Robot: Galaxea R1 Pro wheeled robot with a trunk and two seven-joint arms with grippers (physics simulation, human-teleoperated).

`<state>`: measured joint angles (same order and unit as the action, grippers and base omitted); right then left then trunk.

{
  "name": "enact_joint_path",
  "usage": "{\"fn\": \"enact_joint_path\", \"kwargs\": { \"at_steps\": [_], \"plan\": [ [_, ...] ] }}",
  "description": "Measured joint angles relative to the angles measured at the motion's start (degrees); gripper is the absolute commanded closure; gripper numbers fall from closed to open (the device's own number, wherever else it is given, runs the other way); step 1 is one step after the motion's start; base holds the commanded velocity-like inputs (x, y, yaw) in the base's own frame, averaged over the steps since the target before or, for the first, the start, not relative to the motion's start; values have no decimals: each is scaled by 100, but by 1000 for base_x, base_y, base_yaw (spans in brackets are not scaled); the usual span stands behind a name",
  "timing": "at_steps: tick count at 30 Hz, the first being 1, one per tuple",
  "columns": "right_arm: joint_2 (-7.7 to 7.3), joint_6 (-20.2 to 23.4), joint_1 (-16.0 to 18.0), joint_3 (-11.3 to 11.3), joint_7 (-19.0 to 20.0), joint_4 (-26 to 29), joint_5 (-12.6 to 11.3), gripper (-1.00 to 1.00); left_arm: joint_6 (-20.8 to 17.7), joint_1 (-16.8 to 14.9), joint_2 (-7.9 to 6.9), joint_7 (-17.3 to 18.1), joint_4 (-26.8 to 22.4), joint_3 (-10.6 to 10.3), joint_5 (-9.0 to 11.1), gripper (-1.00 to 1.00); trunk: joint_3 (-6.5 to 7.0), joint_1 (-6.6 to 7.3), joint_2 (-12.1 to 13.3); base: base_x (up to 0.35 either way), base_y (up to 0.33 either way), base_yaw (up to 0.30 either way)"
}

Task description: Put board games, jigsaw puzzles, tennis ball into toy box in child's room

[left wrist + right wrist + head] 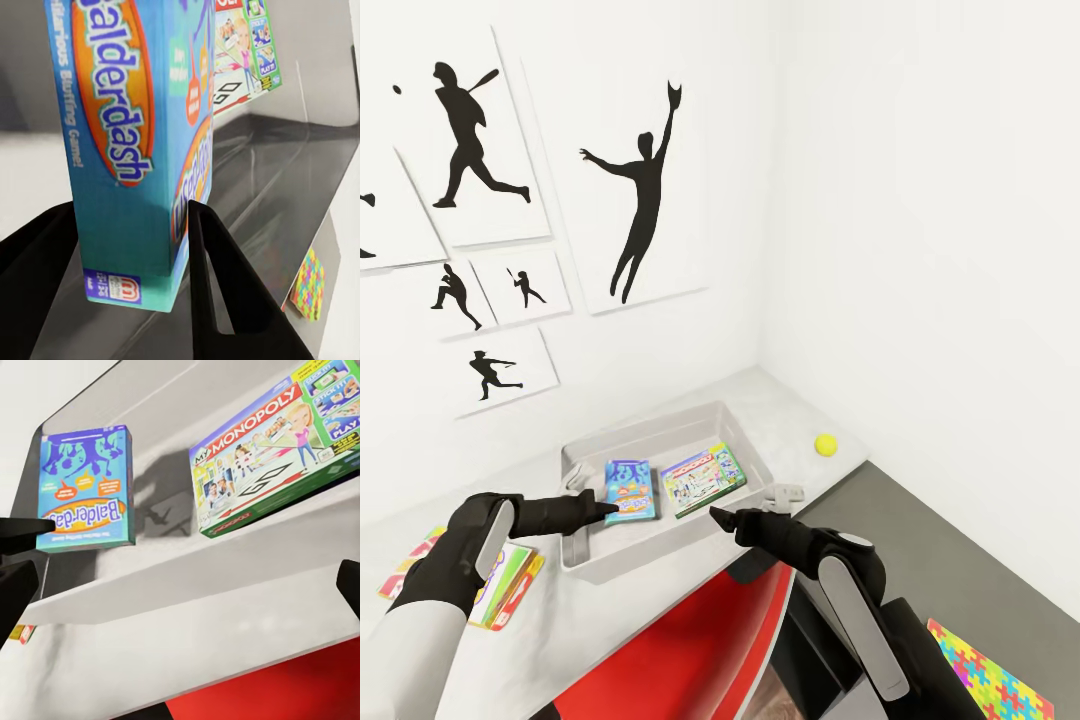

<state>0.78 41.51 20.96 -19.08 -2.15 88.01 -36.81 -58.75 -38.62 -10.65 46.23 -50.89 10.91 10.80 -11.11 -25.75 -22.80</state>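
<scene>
- The left gripper has its jaws clenched on the blue game box, which sits inside the grey tray on the counter.
- The green game box lies flat in the tray, just beyond those jaws.
- The right gripper hovers at the tray's near wall; its jaws seem released, holding nothing.
- The yellow ball rests on the counter, well apart from both.

You've got the blue game in your left gripper and green Monopoly flat in the grey box. Ball sits on table nr corner; one puzzle on floor.
</scene>
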Motion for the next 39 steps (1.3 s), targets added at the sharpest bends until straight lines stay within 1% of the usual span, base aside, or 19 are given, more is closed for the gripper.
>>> {"fn": "enact_joint_path", "kwargs": {
  "at_steps": [3, 4, 13, 18, 22, 25, 28, 31, 35, 39],
  "plan": [
    [0, 0, 0, 0, 0, 0, 0, -100, 5, 0, 0, 5, 0, 0, -20, -100, 0, 0, 0, 0, 0, 0],
    [0, 0, 0, 0, 0, 0, 0, -100, -5, 0, 1, 5, 0, 0, 6, -100, 0, 0, 0, 0, 0, 0],
    [0, 0, 0, 0, 0, 0, 0, -100, 6, 0, -3, 19, 0, 0, 1, -100, 0, 0, 0, 0, 0, 0],
    [0, 0, 0, 0, 0, 0, 0, -100, 3, 0, -27, 57, -16, 15, 31, -100, 0, 0, 0, 0, 0, 0],
    [0, 0, 0, 0, 0, 0, 0, -100, -6, 0, -63, 108, -124, 47, 63, -100, 0, 0, 0, 0, 0, 0],
    [0, 0, 0, 4, 0, 0, 0, -100, -28, 3, -79, 211, -333, 71, 85, -100, 0, 0, 0, 0, 0, 0],
    [0, 0, 0, 6, 0, 0, 0, -100, -68, 6, -103, 409, -586, 86, 96, -100, 0, 0, 0, 0, 0, 0],
    [0, 0, 0, 8, 0, 0, 0, -100, -91, 11, -191, 716, -858, 113, 105, -100, 0, 0, -1, 0, 0, 0],
    [0, 0, 0, 8, 0, 0, 0, -100, -102, 21, -412, 1260, -1154, 155, 103, -100, 0, 0, -1, 0, 0, 0],
    [0, 0, 0, 9, 0, 0, 0, -100, -99, 33, -677, 1874, -1314, 183, 84, -100, 0, 0, 0, 0, 0, 0]
  ]
}}
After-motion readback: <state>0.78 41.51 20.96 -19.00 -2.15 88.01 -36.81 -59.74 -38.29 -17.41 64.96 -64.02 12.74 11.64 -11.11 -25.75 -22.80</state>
